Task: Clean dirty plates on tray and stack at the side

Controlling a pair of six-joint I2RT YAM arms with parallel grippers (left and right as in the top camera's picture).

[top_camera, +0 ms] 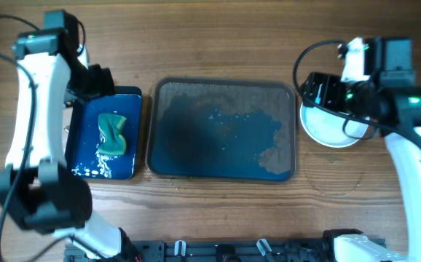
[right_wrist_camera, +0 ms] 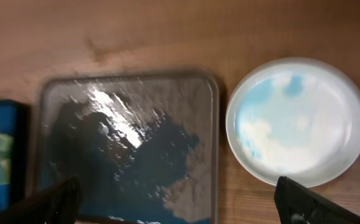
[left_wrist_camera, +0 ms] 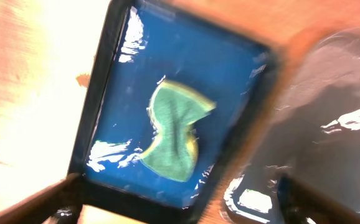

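The large dark tray (top_camera: 221, 129) lies mid-table with blue wet smears and no plates on it; it also shows in the right wrist view (right_wrist_camera: 124, 143). A white plate (top_camera: 331, 131) with pale blue smears (right_wrist_camera: 295, 121) sits on the table just right of the tray, partly under my right arm. I cannot tell whether other plates lie beneath it. My right gripper (top_camera: 311, 91) (right_wrist_camera: 180, 208) is open and empty, above the gap between tray and plate. My left gripper (top_camera: 101, 81) (left_wrist_camera: 180, 211) is open and empty above the far end of the small blue tray.
A small glossy blue tray (top_camera: 108, 135) (left_wrist_camera: 167, 74) lies left of the large tray and holds a crumpled green sponge (top_camera: 112, 133) (left_wrist_camera: 174, 130) in blue water. A faint wet ring (top_camera: 334, 178) marks the wood in front of the plate.
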